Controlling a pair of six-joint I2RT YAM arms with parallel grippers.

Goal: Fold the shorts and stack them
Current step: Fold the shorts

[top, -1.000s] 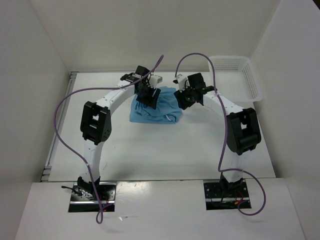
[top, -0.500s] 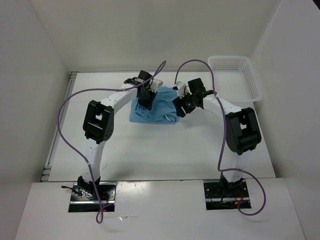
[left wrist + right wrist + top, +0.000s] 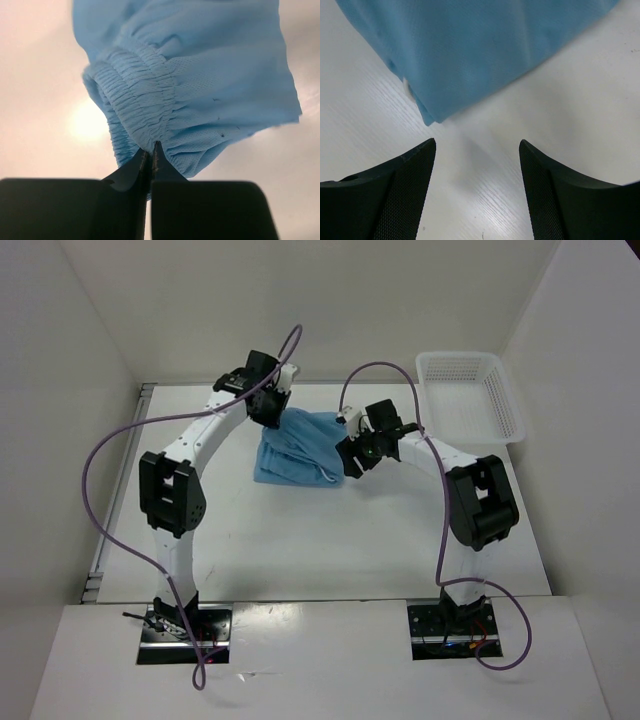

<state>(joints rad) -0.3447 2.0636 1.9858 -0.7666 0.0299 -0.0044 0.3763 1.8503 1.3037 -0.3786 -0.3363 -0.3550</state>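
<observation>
My left gripper is clamped tight on the gathered waistband of the shorts — its 2 fingers meet with only fabric between them. The shorts lie bunched on the table, well to the left of the basket. My right gripper stands apart and holds nothing. It sits low over the table, just at the cloth's edge — on the side nearer the basket.
</observation>
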